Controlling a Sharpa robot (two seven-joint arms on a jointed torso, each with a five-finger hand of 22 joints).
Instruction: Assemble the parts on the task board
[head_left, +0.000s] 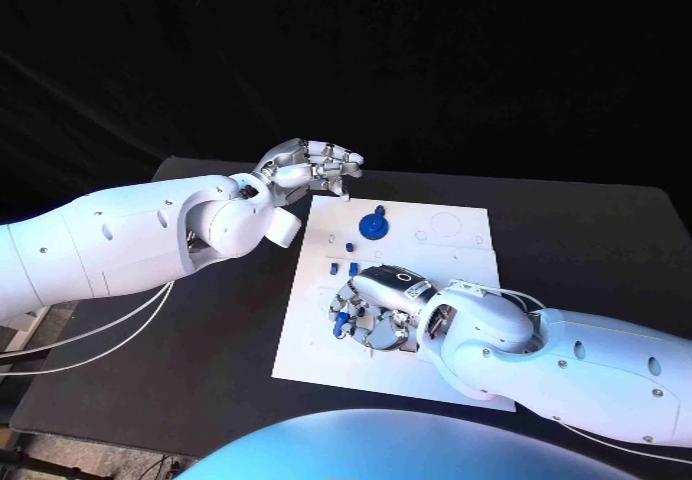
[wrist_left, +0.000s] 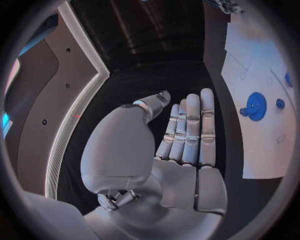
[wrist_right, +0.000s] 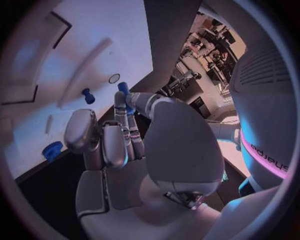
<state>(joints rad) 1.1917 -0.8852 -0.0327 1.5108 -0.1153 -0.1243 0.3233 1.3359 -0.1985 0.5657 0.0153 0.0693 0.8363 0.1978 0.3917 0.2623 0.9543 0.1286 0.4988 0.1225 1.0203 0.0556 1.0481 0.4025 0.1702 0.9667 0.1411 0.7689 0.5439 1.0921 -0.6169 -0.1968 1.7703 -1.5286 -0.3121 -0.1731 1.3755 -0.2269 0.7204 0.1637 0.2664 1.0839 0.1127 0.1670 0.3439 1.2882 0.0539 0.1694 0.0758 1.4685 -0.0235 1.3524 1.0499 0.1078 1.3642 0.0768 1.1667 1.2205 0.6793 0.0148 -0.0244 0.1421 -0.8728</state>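
Right silver hand (head_left: 372, 312) pinches a small blue peg (wrist_right: 123, 89) over the white task board (head_left: 459, 225).
The peg's long axis points down toward the board; left silver hand (head_left: 310, 165) is empty, fingers partly curled.

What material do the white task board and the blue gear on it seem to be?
The task board looks like matte white plastic or painted sheet: flat, with no glare. The blue gear looks like moulded or printed plastic: uniform saturated colour, dull finish. Neither can be confirmed.

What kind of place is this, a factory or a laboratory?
Probably a robotics test laboratory, not a factory line. A white task board with small blue parts lies on a black table, and the right wrist view shows cluttered equipment racks behind it.
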